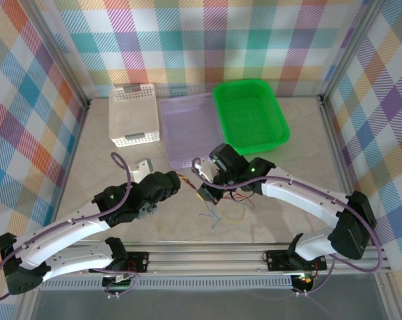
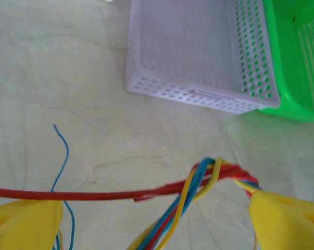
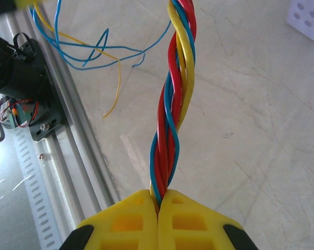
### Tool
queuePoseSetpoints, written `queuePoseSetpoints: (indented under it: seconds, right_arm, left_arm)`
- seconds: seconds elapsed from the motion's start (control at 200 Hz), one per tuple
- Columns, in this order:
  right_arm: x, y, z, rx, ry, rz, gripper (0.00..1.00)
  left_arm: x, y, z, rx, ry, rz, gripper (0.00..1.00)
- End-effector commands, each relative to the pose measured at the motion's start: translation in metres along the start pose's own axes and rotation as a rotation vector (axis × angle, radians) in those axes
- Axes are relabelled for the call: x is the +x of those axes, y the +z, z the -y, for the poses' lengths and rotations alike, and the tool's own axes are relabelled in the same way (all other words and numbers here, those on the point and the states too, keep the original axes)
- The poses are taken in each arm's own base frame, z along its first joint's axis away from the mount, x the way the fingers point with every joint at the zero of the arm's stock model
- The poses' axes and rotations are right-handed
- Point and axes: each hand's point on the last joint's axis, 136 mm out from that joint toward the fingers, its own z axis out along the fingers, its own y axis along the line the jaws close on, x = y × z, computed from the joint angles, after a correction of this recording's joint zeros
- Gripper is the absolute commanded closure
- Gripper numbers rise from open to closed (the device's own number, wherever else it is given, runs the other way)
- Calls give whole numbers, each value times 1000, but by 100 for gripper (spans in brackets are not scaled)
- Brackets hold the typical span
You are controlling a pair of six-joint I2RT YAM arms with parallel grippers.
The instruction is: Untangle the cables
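1. The right gripper, with yellow plastic fingers, is clamped tight on the thin red, yellow and blue cables. Its jaws meet with the twisted bundle pinched at the tips.
2. From that grip the cables run straight away from the gripper as one tight three-colour twist over the pale marbled table.
3. Loose blue and yellow ends sprawl on the table beside the twist, near the aluminium rail.
4. The left gripper stands wide open and holds nothing. The twisted cables rise between its yellow fingers and bend over to the tip of the far one.
5. A single red strand crosses sideways just above the other fingertip, with a thin blue strand curling up beside it.
6. Beyond lie a lavender perforated plastic basket and, touching its side, a bright green plastic basket.
7. From above, the two grippers face each other near mid-table, the loose cable ends on the table just below them.
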Motion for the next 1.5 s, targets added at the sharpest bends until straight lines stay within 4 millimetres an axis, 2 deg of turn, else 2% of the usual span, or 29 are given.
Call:
queuePoseSetpoints:
  seconds: [0.0,0.245,0.495,0.615,0.7,0.935,1.12,1.255,1.495]
  right_arm:
    - [-7,-10,-21,-77,-49,29,100]
    - [-6,-13,-15,-35,-49,33,100]
    - [-3,-9,-6,9,-37,13,100]
    - [-8,-8,-3,23,-26,15,100]
    - [-12,-7,1,43,-11,14,100]
    - [-28,-10,7,67,45,32,100]
    - [-39,-12,4,46,57,62,100]
    - [-42,-16,-5,4,54,89,100]
    - [-42,-30,-14,-20,39,128,100]
  left_arm:
    - [-18,-11,6,37,-52,79,7]
    - [-33,-24,14,72,-39,105,4]
    - [-91,-75,3,17,-21,255,4]
    - [-106,-87,-2,-51,-47,284,5]
    - [-100,-82,9,-13,-98,252,5]
    - [-63,-59,43,158,-297,140,6]
    - [-42,-52,69,172,-312,134,5]
    - [-32,-42,69,135,-334,144,4]
    - [-28,-32,48,96,-392,192,4]
